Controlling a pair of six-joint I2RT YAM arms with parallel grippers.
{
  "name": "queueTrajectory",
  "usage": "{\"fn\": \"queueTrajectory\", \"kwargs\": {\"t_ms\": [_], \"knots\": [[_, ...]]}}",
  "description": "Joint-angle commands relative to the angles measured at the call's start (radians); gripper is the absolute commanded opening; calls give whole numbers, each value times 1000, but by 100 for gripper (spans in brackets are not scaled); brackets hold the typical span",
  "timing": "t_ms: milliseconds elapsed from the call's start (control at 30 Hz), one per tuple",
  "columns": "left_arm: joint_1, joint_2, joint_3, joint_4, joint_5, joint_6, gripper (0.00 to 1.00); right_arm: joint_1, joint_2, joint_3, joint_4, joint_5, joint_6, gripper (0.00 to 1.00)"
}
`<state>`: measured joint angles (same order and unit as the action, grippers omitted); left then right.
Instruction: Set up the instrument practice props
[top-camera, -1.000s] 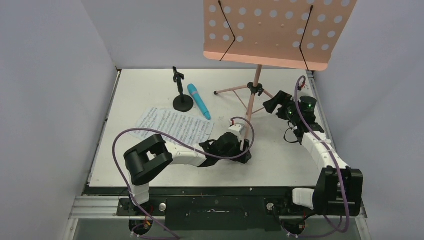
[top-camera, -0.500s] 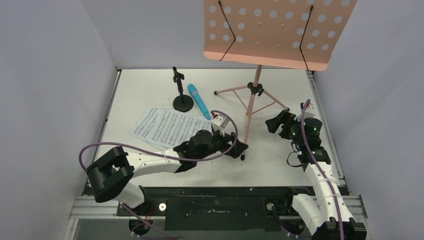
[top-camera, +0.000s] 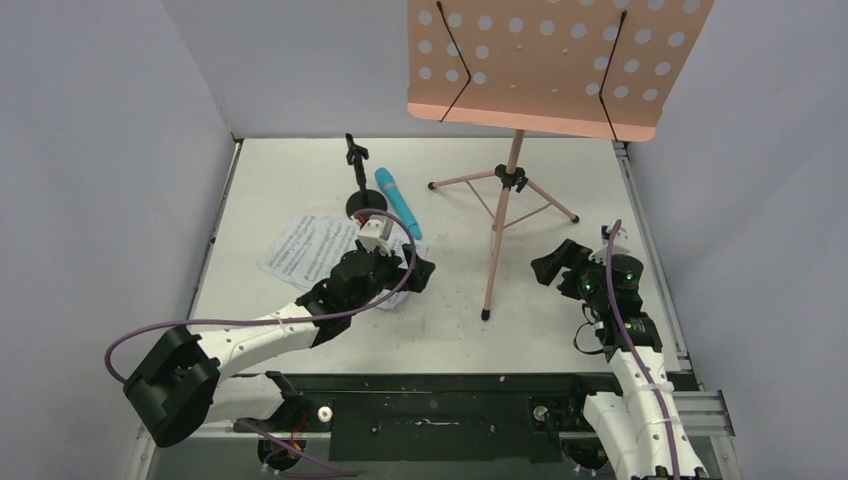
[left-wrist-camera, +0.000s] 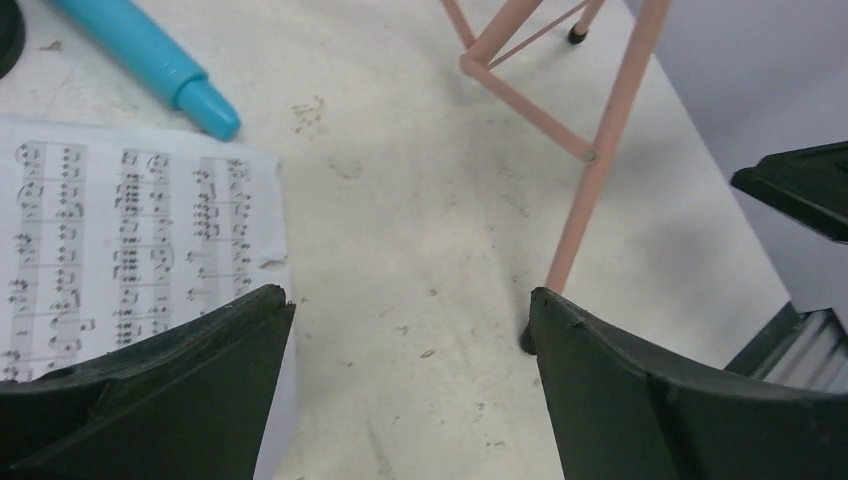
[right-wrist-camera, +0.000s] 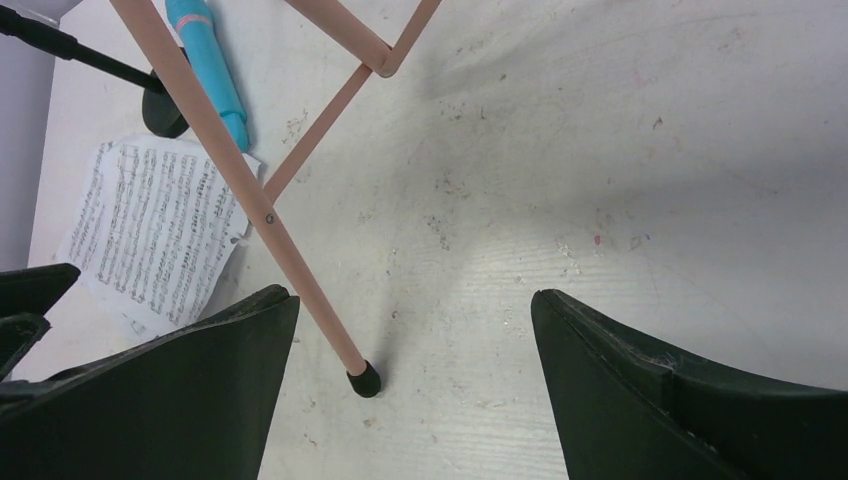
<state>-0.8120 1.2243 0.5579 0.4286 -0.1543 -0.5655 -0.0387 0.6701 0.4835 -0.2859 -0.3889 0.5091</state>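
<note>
In the top view, the sheet music (top-camera: 305, 248) is laid flat at centre left, partly covered by the left gripper (top-camera: 420, 274), whose jaws are spread wide and empty. Just above, the blue microphone (top-camera: 398, 203) is laid flat beside the upright black mic stand (top-camera: 363, 205), its long axis slanted from upper left to lower right. The pink music stand (top-camera: 505, 180) is set upright right of centre. At lower right, the right gripper (top-camera: 553, 262) is held wide apart, empty.
</note>
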Motion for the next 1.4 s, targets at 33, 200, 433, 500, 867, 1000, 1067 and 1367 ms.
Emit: {"fn": "queueTrajectory", "kwargs": {"t_ms": [33, 200, 433, 500, 867, 1000, 1067, 1367], "knots": [[2, -25, 86, -316, -95, 80, 87, -4, 10, -20, 40, -2, 43, 90], [-46, 43, 205, -615, -265, 121, 82, -5, 33, -36, 66, -18, 63, 90], [-179, 211, 312, -738, -450, 180, 82, -5, 52, -53, 86, -34, 82, 90], [-205, 286, 348, -762, -473, 197, 81, -5, 55, -51, 83, -42, 87, 90], [-246, 498, 435, -813, -573, 222, 70, -5, 12, -56, 65, -65, 91, 90], [-243, 505, 418, -785, -568, 227, 61, -5, 15, -60, 64, -66, 90, 90], [-239, 514, 416, -776, -567, 228, 57, -5, 18, -64, 69, -70, 93, 90], [-237, 518, 439, -763, -567, 239, 24, -5, 13, -53, 76, -92, 108, 90]]}}
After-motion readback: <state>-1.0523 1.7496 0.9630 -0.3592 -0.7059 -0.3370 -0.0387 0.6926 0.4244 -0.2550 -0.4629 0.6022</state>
